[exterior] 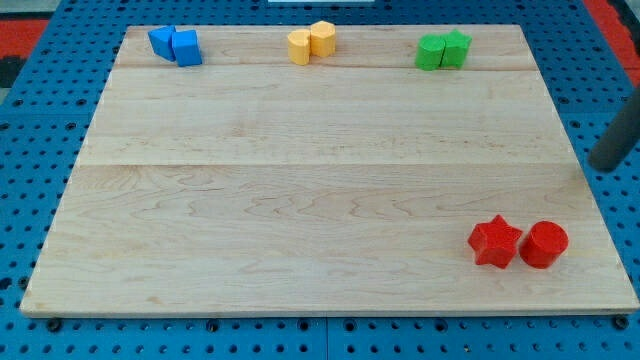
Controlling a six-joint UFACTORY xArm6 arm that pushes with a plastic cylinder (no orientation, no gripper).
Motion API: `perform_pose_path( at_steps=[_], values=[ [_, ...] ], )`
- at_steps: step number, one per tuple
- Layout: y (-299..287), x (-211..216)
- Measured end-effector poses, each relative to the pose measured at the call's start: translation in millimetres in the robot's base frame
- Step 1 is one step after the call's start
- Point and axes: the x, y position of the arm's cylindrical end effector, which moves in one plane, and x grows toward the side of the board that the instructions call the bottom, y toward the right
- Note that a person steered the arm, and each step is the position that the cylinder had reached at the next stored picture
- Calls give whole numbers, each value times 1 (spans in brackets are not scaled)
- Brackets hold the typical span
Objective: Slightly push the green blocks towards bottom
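Two green blocks sit side by side, touching, at the view's top right of the wooden board (pixel 300 200): a round green block (pixel 431 53) on the left and a green block (pixel 456 47) of star-like outline on the right. My tip (pixel 603 166) is at the view's right edge, just off the board's right side. It lies well below and to the right of the green blocks and touches no block.
Two blue blocks (pixel 175 45) sit at the top left and two yellow blocks (pixel 311 43) at the top middle. A red star (pixel 495 242) and a red cylinder (pixel 544 245) sit at the bottom right. Blue pegboard (pixel 30 150) surrounds the board.
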Motion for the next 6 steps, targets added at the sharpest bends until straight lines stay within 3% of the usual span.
perform_pose_path(
  at_steps=[3,4,6],
  values=[
    [-23,-181],
    [-60,-207],
    [-241,-197]
  ],
)
